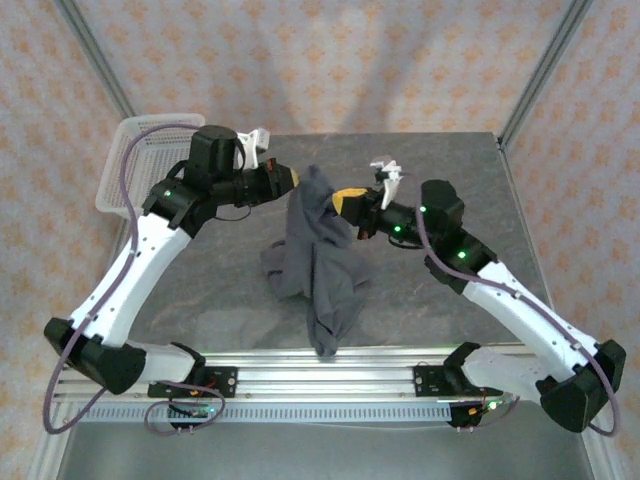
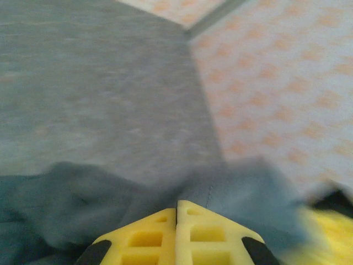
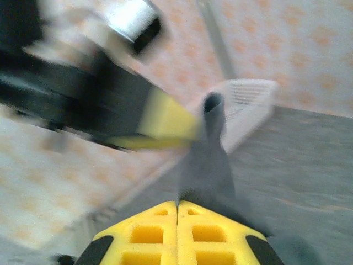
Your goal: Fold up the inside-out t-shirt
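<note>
Two grippers hold shirt (image 1: 320,270) up at frame centre, lower end on table (image 1: 480,200). Left gripper (image 1: 288,181) pinches its top edge; right gripper (image 1: 346,203) pinches fabric just beside. Risk: grips this close keep cloth bunched, & a thin pinch may slip if pulled apart. Shirt hangs between & below fingers.

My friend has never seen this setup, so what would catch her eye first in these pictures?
The dark grey t-shirt hangs bunched over the middle of the table, pinched at its top by the left gripper and the right gripper. Next comes the white basket at the table's far left corner.
</note>
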{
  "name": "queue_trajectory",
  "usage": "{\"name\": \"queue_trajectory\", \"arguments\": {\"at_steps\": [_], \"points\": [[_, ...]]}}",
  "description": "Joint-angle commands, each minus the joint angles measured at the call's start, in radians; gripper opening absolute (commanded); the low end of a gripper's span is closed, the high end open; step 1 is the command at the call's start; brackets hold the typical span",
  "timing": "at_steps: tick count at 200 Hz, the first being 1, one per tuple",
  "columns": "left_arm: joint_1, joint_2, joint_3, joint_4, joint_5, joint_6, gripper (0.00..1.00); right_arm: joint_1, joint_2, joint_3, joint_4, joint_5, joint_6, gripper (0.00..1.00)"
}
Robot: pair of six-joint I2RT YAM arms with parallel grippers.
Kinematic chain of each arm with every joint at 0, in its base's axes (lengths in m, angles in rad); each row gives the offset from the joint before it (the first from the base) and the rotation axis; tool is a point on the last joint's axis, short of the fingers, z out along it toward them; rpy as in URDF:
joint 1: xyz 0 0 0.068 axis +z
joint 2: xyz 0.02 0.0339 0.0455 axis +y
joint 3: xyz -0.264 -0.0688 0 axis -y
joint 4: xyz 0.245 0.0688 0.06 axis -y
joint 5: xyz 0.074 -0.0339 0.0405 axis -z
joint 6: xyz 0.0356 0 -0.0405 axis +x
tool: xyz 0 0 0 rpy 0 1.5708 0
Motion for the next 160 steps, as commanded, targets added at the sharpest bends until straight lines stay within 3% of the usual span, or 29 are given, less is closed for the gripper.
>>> {"name": "queue_trajectory", "arguments": {"at_steps": [1, 20, 47, 67, 86, 98, 110, 128, 160], "points": [[-0.007, 0.157, -0.074, 0.064, 0.049, 0.039, 0.0, -0.001, -0.076, -0.025, 0.314, -0.119, 0.339, 0.0], [-0.039, 0.165, -0.086, 0.169, 0.056, -0.001, 0.0, -0.001, -0.128, -0.041, 0.249, 0.008, 0.281, 0.0], [-0.033, 0.139, -0.054, 0.06, 0.012, 0.039, 0.0, -0.003, -0.136, -0.064, 0.219, 0.129, 0.248, 0.0], [-0.02, 0.036, -0.068, -0.031, -0.049, 0.071, 0.25, -0.003, -0.111, -0.061, 0.19, 0.145, 0.241, 0.0], [0.001, -0.108, -0.084, -0.117, -0.136, 0.093, 0.34, -0.004, -0.095, -0.05, 0.153, 0.166, 0.221, 0.0], [-0.005, -0.198, -0.094, -0.135, -0.155, 0.038, 0.38, -0.004, -0.091, -0.04, 0.121, 0.188, 0.199, 0.0], [-0.053, -0.277, -0.127, -0.08, -0.147, -0.049, 0.41, -0.004, -0.086, -0.029, 0.075, 0.222, 0.171, 0.0], [-0.213, -0.326, -0.145, -0.042, -0.224, -0.111, 0.43, -0.003, -0.076, -0.016, 0.019, 0.255, 0.128, 0.0], [-0.336, -0.28, -0.153, -0.009, -0.267, -0.053, 0.47, -0.004, -0.062, 0.018, -0.067, 0.346, 0.113, 0.0]]}}
